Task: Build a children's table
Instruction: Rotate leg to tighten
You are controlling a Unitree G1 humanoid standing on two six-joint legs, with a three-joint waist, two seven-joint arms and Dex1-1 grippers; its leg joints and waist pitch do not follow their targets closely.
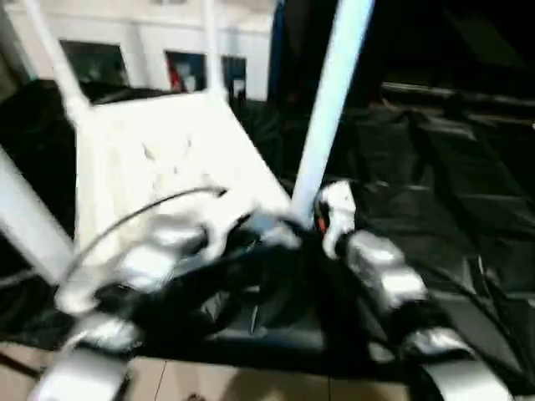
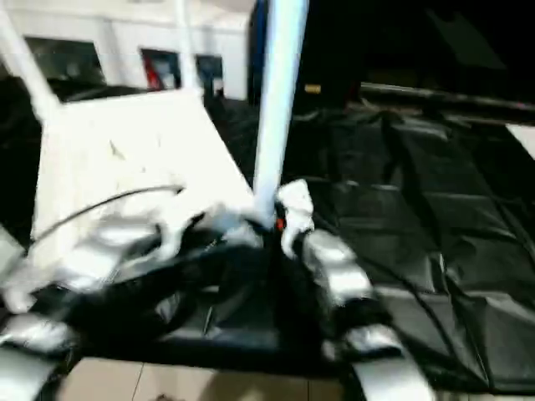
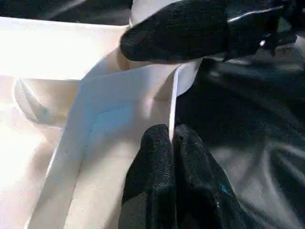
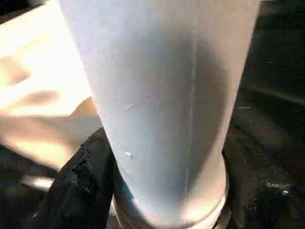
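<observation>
The white table top (image 1: pixel 167 159) lies underside up on black sheeting, tilted, with legs standing up from its corners. One leg (image 1: pixel 330 100) rises at the near right corner. My right gripper (image 1: pixel 324 219) is shut on that leg near its base, and in the right wrist view the leg (image 4: pixel 162 95) stands close between the fingers (image 4: pixel 81 186). My left gripper (image 3: pixel 170 143) is shut on the thin rim (image 3: pixel 174 95) of the top, right beside that corner. The right gripper's black finger (image 3: pixel 190 28) wraps the leg's base just beyond it.
Black sheeting (image 1: pixel 435 184) covers the work surface to the right and behind. A white cabinet with glass doors (image 1: pixel 150 42) stands at the back. Tiled floor (image 1: pixel 251 384) shows at the near edge. A black cable (image 1: pixel 142 209) arcs over my left forearm.
</observation>
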